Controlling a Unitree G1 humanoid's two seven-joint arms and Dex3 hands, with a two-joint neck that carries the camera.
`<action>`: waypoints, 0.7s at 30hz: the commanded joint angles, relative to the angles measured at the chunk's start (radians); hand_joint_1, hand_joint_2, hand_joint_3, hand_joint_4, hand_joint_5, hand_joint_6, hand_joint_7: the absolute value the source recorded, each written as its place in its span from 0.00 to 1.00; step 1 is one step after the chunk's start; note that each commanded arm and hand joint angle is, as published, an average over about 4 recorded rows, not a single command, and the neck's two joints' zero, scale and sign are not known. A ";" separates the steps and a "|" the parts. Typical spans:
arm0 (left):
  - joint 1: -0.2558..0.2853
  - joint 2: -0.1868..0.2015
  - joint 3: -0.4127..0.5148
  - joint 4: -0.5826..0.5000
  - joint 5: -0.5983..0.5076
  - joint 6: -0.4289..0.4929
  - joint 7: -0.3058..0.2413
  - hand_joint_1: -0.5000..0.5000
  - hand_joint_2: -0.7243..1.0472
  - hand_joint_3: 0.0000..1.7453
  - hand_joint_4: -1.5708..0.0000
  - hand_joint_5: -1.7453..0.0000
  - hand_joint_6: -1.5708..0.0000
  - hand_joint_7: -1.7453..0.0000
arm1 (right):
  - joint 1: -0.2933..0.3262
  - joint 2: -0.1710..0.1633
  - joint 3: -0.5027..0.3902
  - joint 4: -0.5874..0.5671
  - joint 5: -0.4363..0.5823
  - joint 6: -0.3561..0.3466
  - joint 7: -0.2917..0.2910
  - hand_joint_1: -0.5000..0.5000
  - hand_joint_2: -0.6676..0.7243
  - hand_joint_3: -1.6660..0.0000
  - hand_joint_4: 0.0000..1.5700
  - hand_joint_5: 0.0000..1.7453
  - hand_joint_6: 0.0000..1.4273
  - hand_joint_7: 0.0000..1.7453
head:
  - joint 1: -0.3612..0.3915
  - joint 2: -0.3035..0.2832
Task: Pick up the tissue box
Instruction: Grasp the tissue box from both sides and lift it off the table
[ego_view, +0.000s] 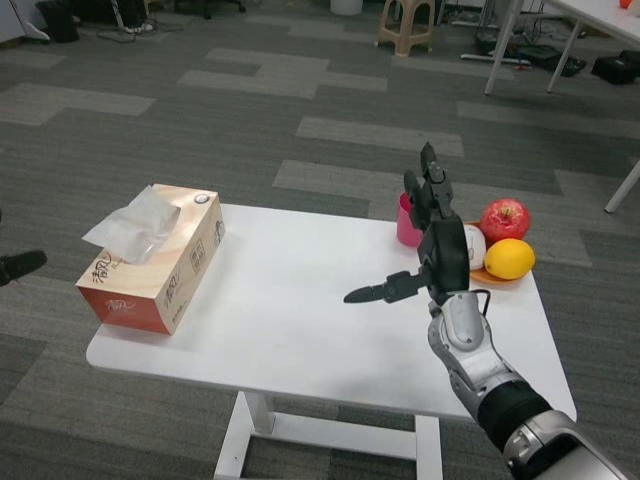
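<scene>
The tissue box (150, 265), tan and orange with a white tissue sticking out of its top, lies on the left end of the white table (300, 330). Nothing touches it. Of my left hand (20, 266) only a black fingertip shows at the picture's left edge, well left of the box and off the table, holding nothing. My right hand (437, 255) is raised over the table's right half, fingers straight up and thumb pointing left, empty and far from the box.
A pink cup (405, 228) stands partly behind my right hand. Beside it, an orange plate (497, 277) holds a red apple (504, 220), a lemon (509, 258) and a small white object (474, 248). A stool (405, 25) and another table's legs (497, 55) stand far back.
</scene>
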 joint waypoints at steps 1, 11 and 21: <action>-0.010 0.039 -0.049 0.053 -0.010 0.005 -0.005 1.00 1.00 0.03 1.00 1.00 1.00 1.00 | -0.029 -0.003 0.006 0.014 0.005 -0.007 -0.003 0.04 0.61 0.90 0.15 0.00 0.00 0.00 | 0.003 0.001; -0.043 0.048 -0.188 0.121 -0.004 0.007 -0.006 1.00 1.00 0.00 1.00 1.00 1.00 1.00 | -0.041 -0.008 0.026 0.026 0.007 -0.007 -0.003 0.04 0.64 0.90 0.16 0.00 0.00 0.00 | 0.019 0.003; -0.098 0.032 -0.311 0.156 0.005 0.005 -0.006 1.00 1.00 0.00 1.00 1.00 1.00 1.00 | -0.041 -0.013 0.039 0.019 0.007 -0.007 -0.003 0.04 0.64 0.92 0.16 0.00 0.00 0.00 | 0.025 0.009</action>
